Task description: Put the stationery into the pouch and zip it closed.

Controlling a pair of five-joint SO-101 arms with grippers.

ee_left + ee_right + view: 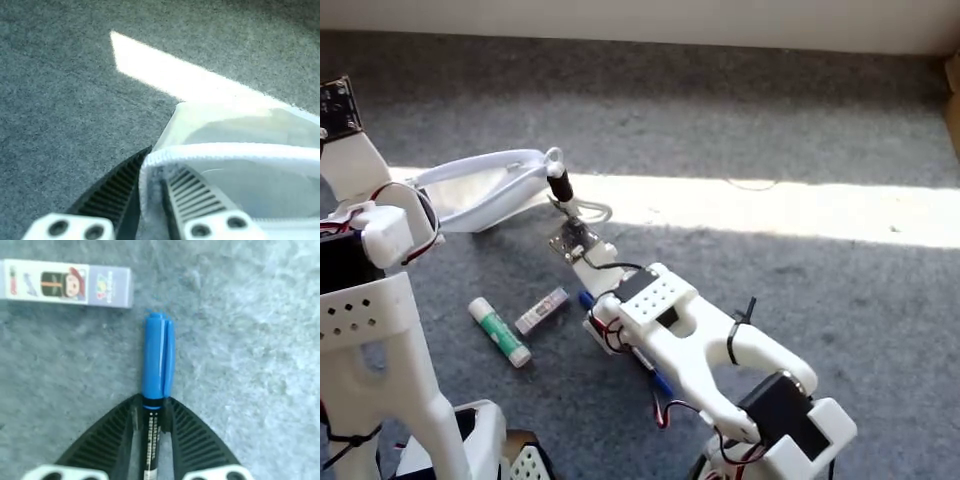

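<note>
My left gripper [153,167] is shut on the rim of the white translucent pouch [240,150]. In the high view the pouch [485,190] lies at the left with its mouth toward the middle, and a black piece with grey wire loops shows at that mouth. My right gripper [152,402] is shut on a blue-capped pen [158,355] that lies on the carpet. From above, the pen [586,299] pokes out from under the right arm. A small boxed eraser [541,311] and a green-and-white glue stick [500,333] lie just left of it.
Grey carpet [800,130] covers the floor, with a bright sunlit band [790,212] across the middle. The eraser [67,282] sits close beside the pen's cap. The left arm's white base [380,380] stands at the lower left.
</note>
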